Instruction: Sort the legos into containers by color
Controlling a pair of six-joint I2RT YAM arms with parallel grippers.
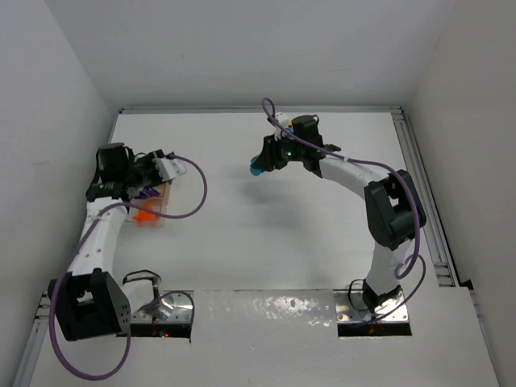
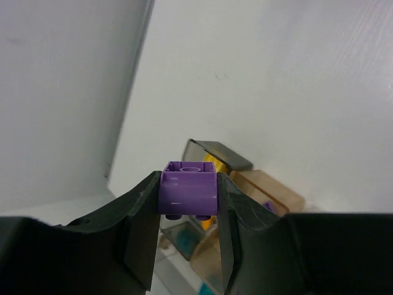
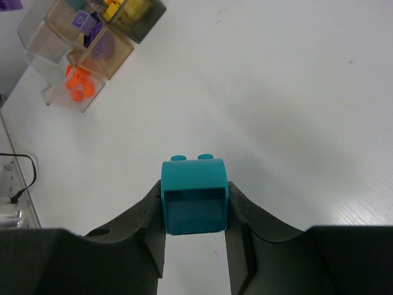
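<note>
L claw is part-closed, pinching a purple brick by its sides, right above the containers at the desk's left side. The purple bin sits just below-right of the claw. Brick's studs face back twd the wrist, hollow side outward. It's near-square, so no real long axis. R claw likewise clamps a teal brick, studs pointing out past the tips, over bare desk, well apart from the containers, which lie far off to its left. L arm is much nearer. Prob. purple drops first; R has to cross leftward.
</note>
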